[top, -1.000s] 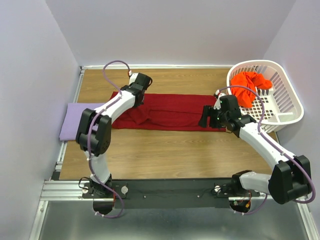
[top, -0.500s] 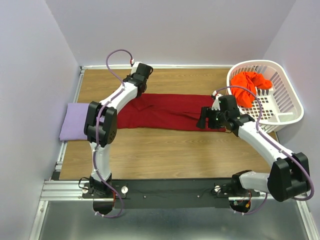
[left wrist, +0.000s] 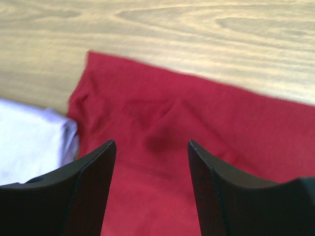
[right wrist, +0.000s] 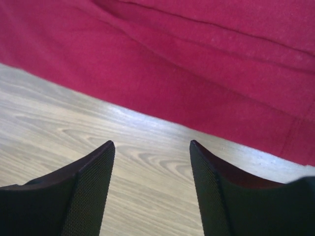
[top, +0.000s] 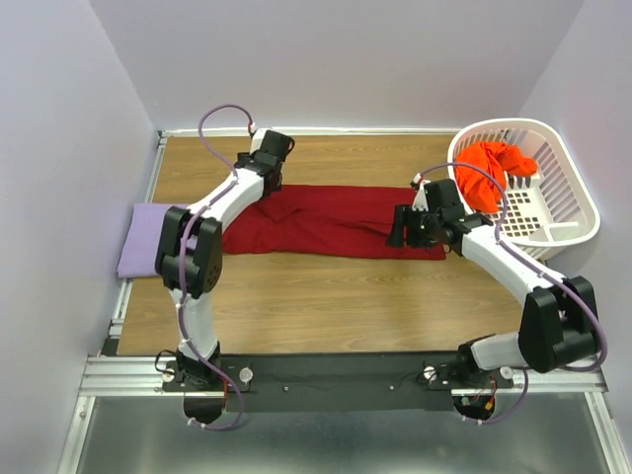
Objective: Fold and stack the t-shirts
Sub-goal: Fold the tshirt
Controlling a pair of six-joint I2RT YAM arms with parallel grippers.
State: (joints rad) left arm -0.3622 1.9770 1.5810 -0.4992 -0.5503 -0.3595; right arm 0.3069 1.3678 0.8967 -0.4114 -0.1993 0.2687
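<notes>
Parted left end effector [left wrist: 151, 143] hangs over crimson t-shirt [left wrist: 221, 118] beside lavender t-shirt [left wrist: 29, 140].

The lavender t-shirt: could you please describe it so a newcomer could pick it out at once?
Start at the wooden table and go to its left edge. There the lavender t-shirt lies flat as a neat rectangle. It is the only pale one: the crimson t-shirt stretches across the middle, and the orange-red t-shirt sits crumpled in the white basket.
</notes>
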